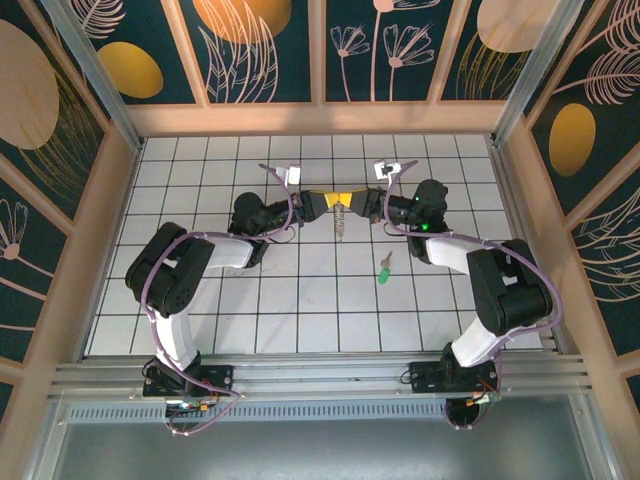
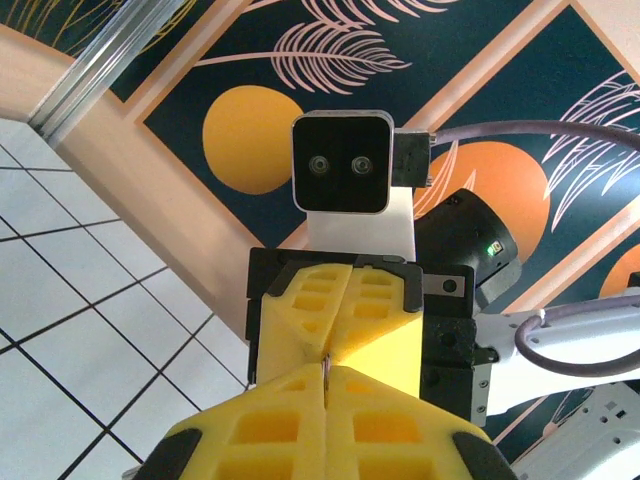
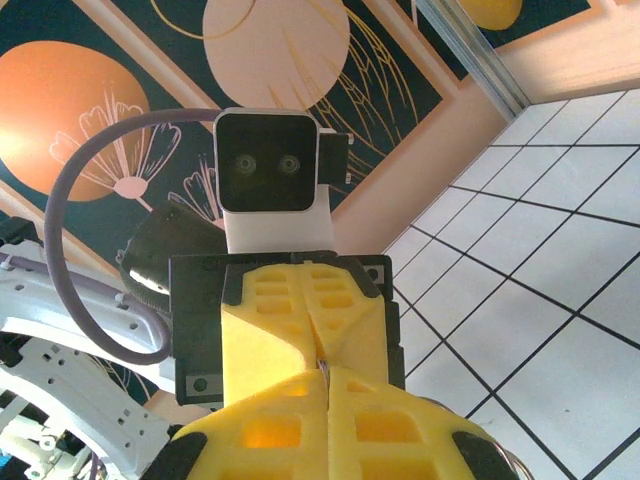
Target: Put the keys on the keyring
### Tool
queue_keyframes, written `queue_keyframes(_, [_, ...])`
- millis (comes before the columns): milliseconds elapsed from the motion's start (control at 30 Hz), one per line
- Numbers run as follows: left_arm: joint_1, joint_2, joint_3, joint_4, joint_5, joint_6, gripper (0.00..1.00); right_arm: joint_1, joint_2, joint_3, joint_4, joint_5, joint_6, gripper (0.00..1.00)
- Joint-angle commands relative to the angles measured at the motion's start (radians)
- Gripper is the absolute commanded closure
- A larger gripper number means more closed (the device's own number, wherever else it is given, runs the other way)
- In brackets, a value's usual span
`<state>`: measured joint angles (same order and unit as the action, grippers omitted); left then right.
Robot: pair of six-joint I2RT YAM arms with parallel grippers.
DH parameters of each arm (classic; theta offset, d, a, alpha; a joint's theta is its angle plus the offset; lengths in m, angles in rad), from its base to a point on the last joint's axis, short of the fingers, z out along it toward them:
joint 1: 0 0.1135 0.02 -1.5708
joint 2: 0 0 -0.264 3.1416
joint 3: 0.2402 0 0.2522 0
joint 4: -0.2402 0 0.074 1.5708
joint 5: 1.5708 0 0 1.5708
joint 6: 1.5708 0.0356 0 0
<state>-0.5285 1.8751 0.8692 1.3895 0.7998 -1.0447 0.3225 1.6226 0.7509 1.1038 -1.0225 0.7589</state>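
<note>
My left gripper (image 1: pixel 329 201) and right gripper (image 1: pixel 353 199) meet tip to tip above the middle of the far table, both shut. A thin pale piece, the keyring (image 1: pixel 340 224) as far as I can tell, hangs down from where they meet. In the left wrist view a metal sliver (image 2: pixel 327 367) is pinched at the tips of my left gripper (image 2: pixel 327 378), with the right gripper's yellow fingers (image 2: pixel 375 320) facing it. The right wrist view has the same sliver (image 3: pixel 325 364) at my right gripper (image 3: pixel 326 376). The green-headed key (image 1: pixel 384 271) lies on the tiles, right of centre.
The white tiled table (image 1: pixel 250 320) is walled by a wooden frame (image 1: pixel 320 118) at the back and on both sides. Purple cables (image 1: pixel 392 215) loop beside the wrists. An aluminium rail (image 1: pixel 320 375) runs along the near edge by the arm bases.
</note>
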Motion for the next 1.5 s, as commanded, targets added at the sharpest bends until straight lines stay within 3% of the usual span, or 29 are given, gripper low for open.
queue_keyframes(0, [-0.01,-0.013,-0.013,0.059,0.029,0.007,1.0,0.007,0.015,0.034,0.057,0.01,0.009,1.0])
queue_keyframes(67, [-0.01,-0.016,-0.017,0.059,0.027,0.011,1.0,0.007,0.012,0.037,0.056,0.012,0.014,0.96])
queue_keyframes(267, [-0.01,-0.052,-0.035,0.014,0.011,0.059,1.0,-0.032,-0.069,0.027,-0.072,0.073,-0.042,0.17])
queue_keyframes(300, [-0.009,-0.059,-0.037,0.0,0.008,0.071,1.0,-0.04,-0.086,0.027,-0.108,0.085,-0.059,0.07])
queue_keyframes(333, [-0.01,-0.068,-0.039,-0.008,0.006,0.079,1.0,-0.048,-0.099,0.03,-0.142,0.097,-0.072,0.03])
queue_keyframes(467, [-0.01,-0.095,-0.037,-0.055,0.0,0.115,1.0,-0.076,-0.156,0.048,-0.327,0.19,-0.158,0.01])
queue_keyframes(633, [-0.01,-0.128,-0.012,-0.15,-0.001,0.173,1.0,-0.089,-0.248,0.064,-0.563,0.466,-0.243,0.01])
queue_keyframes(767, [-0.009,-0.156,0.011,-0.256,-0.013,0.245,1.0,-0.103,-0.322,0.027,-0.615,0.664,-0.224,0.01])
queue_keyframes(1000, [-0.01,-0.235,0.081,-0.477,-0.074,0.42,1.0,-0.147,-0.343,-0.018,-0.612,0.718,-0.164,0.01])
queue_keyframes(1200, [-0.01,-0.277,0.0,-0.334,-0.207,0.484,1.0,-0.165,-0.321,-0.064,-0.627,0.732,-0.184,0.01])
queue_keyframes(1467, [-0.017,-0.323,-0.068,-0.255,-0.271,0.532,1.0,-0.165,-0.315,-0.16,-0.472,0.584,-0.172,0.02])
